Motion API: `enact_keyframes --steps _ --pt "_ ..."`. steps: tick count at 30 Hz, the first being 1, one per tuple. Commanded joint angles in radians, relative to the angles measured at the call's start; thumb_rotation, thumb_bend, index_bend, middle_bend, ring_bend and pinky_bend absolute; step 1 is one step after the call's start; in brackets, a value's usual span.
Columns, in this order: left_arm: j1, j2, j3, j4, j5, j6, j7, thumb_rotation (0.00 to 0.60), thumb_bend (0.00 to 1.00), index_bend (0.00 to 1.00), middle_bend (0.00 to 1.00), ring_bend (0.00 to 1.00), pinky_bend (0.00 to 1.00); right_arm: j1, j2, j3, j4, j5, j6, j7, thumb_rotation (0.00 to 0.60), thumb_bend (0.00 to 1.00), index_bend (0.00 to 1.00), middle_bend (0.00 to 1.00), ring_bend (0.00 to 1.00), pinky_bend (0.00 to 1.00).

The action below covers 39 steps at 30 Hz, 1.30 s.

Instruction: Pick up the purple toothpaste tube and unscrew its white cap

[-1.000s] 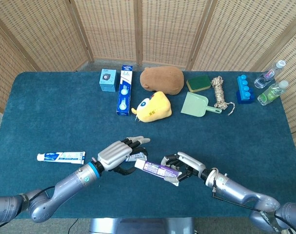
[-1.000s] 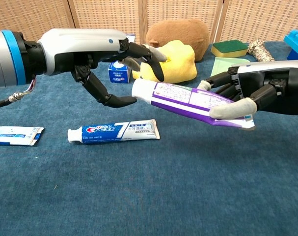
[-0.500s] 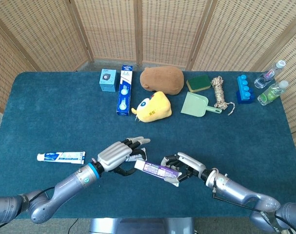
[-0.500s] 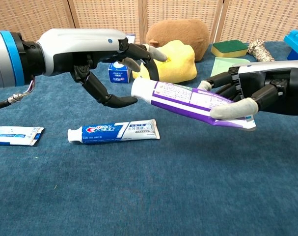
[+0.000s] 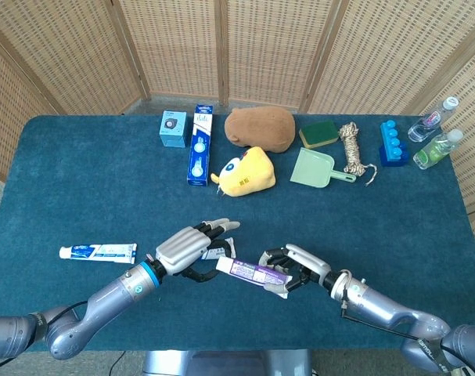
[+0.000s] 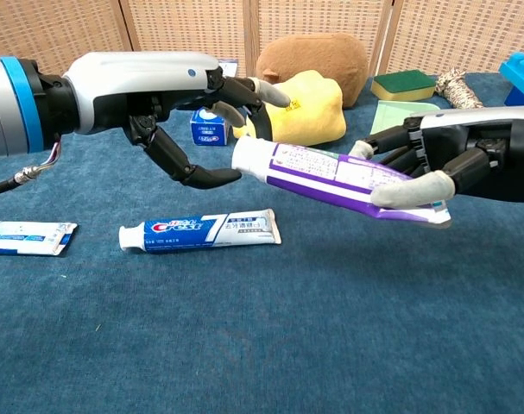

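The purple toothpaste tube (image 6: pixel 339 178) (image 5: pixel 257 273) hangs level above the blue table, its body gripped by my right hand (image 6: pixel 456 159) (image 5: pixel 300 268). Its white cap (image 6: pixel 249 156) (image 5: pixel 223 265) points towards my left hand (image 6: pixel 192 103) (image 5: pixel 188 249). That hand's thumb (image 6: pixel 205 177) lies under the cap and a dark finger (image 6: pixel 263 128) curls down towards its top, not pinching it. The other fingers reach out above the tube.
A blue-and-white toothpaste tube (image 6: pixel 201 231) lies on the table under the hands, a flat packet (image 6: pixel 27 237) left of it. Along the back stand a yellow plush (image 5: pixel 245 172), brown plush (image 5: pixel 260 128), blue boxes (image 5: pixel 199 145), sponge (image 5: pixel 319 133), green dustpan (image 5: pixel 315 168), rope (image 5: pixel 350 149) and bottles (image 5: pixel 437 149).
The left hand's fingers have shifted slightly over the cap end, the curled finger drawing a little back. The tube and the right hand have stayed where they were.
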Motion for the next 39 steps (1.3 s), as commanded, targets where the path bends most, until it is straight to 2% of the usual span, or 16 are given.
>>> enact_keyframes --steps 1,16,18,25,28,34,39 --pt "-0.001 0.003 0.003 -0.002 -0.006 0.001 0.01 0.6 0.42 0.45 0.04 0.0 0.12 -0.002 0.003 -0.002 0.0 0.003 0.0 -0.007 0.6 0.56 0.96 0.78 0.81 0.79" --pt "-0.015 0.025 0.008 -0.013 -0.042 -0.01 0.053 0.6 0.47 0.48 0.04 0.0 0.12 -0.014 0.004 0.008 0.007 0.046 -0.01 -0.075 0.6 0.56 0.96 0.78 0.81 0.79" --pt "-0.015 0.026 0.008 -0.013 -0.041 -0.013 0.044 0.6 0.46 0.44 0.03 0.0 0.12 -0.015 0.003 0.012 0.009 0.052 -0.01 -0.068 0.6 0.56 0.96 0.78 0.81 0.79" --pt "-0.005 0.043 0.015 -0.02 -0.02 -0.005 0.027 0.6 0.42 0.2 0.0 0.0 0.1 -0.011 0.01 0.025 0.02 0.055 -0.013 -0.012 0.6 0.57 0.96 0.78 0.81 0.79" --pt "0.001 0.048 0.016 -0.018 -0.015 0.004 0.025 0.6 0.41 0.14 0.0 0.0 0.09 -0.01 0.012 0.028 0.021 0.051 -0.01 0.018 0.6 0.57 0.96 0.78 0.81 0.79" --pt "0.002 0.035 0.011 -0.008 -0.004 0.016 0.024 0.6 0.4 0.09 0.0 0.0 0.09 -0.006 0.009 0.029 0.019 0.028 -0.001 0.049 0.6 0.57 0.96 0.78 0.81 0.79" --pt "0.006 0.026 0.005 -0.007 0.018 0.041 0.025 0.6 0.39 0.08 0.0 0.0 0.08 -0.003 0.007 0.027 0.023 0.021 0.001 0.093 0.6 0.57 0.96 0.78 0.81 0.79"
